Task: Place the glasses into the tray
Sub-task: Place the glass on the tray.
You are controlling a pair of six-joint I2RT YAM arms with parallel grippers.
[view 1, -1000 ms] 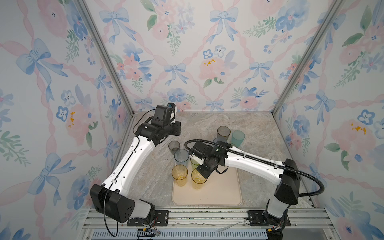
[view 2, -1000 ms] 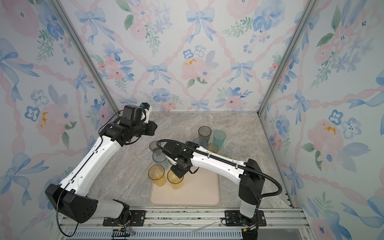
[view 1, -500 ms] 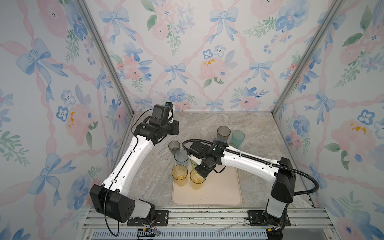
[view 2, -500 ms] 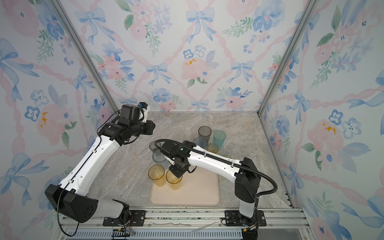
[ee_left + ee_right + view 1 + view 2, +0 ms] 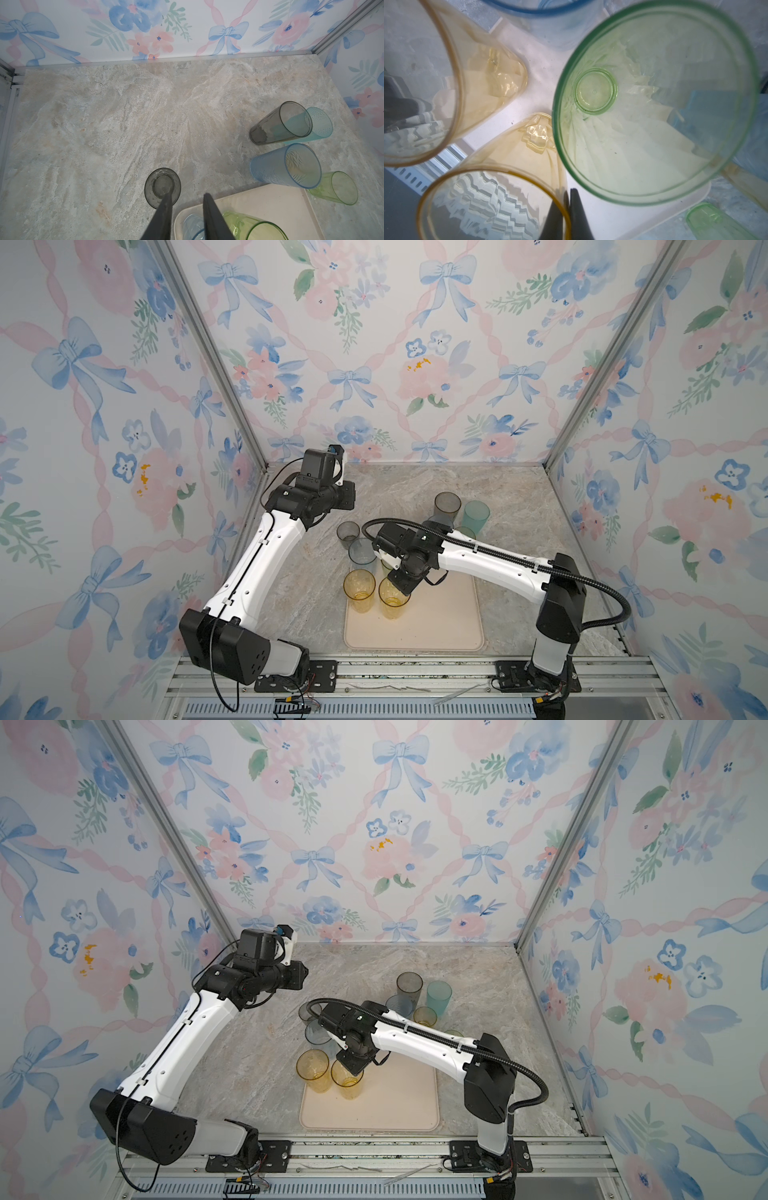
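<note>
Since a second earlier, the left arm's wrist has barely moved, and the right arm has edged slightly leftward. The right gripper [image 5: 568, 199] is clenched on the rim of one amber tumbler [image 5: 392, 599] over the left end of the cream tray [image 5: 432, 622]. Whether its base rests on the tray cannot be told. The left gripper [image 5: 187, 196] hangs above the bench with its fingers parted and nothing between them.

Crowding the held glass are a second amber tumbler [image 5: 359, 591] just beside it and a tall green tumbler [image 5: 654, 104] close against its far side. A grey-blue tumbler [image 5: 362, 551] stands in the tray's far left corner. That puts four glasses at the tray.

Six more stand upright on the bench. A short smoky tumbler [image 5: 348, 531] stands just beyond the tray's far left corner. Off the far right corner cluster a tall smoky tumbler [image 5: 447, 504], a teal tumbler [image 5: 476, 512], a pale blue tumbler [image 5: 270, 166], a short yellow tumbler [image 5: 424, 1016] and a short green tumbler [image 5: 334, 187]. The right arm reaches across in front of this cluster in both top views and partly hides it.

Ten glasses in all: two amber, two green, two smoky, two blue, one teal, one yellow.
</note>
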